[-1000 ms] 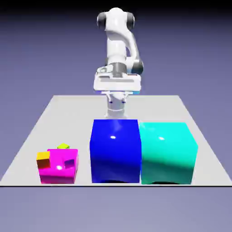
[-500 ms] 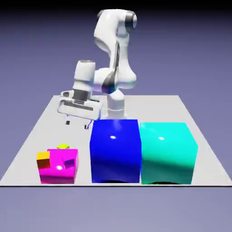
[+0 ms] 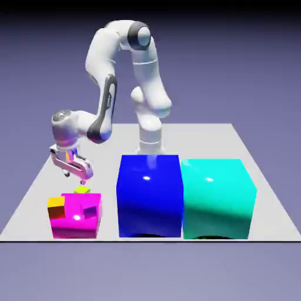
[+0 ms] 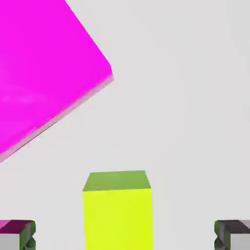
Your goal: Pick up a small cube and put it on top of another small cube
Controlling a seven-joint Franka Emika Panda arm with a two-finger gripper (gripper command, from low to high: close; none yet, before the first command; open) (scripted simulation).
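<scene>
the table [image 3: 235, 141] is crowded along its near edge by a blue block [image 3: 148, 194], cyan block [image 3: 216, 197] and magenta block [image 3: 79, 214]. the gripper [image 3: 75, 174] is held above the small cube [image 3: 82, 190], jaws wide apart. only the hand view shows bare table around the cube [image 4: 118, 207].

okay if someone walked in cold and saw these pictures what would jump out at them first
Probably the big blue block and cyan block side by side at the table's near edge. Next, the white arm bent toward the exterior view's left, its open end effector just above the tiny lime cube behind the magenta block.
</scene>
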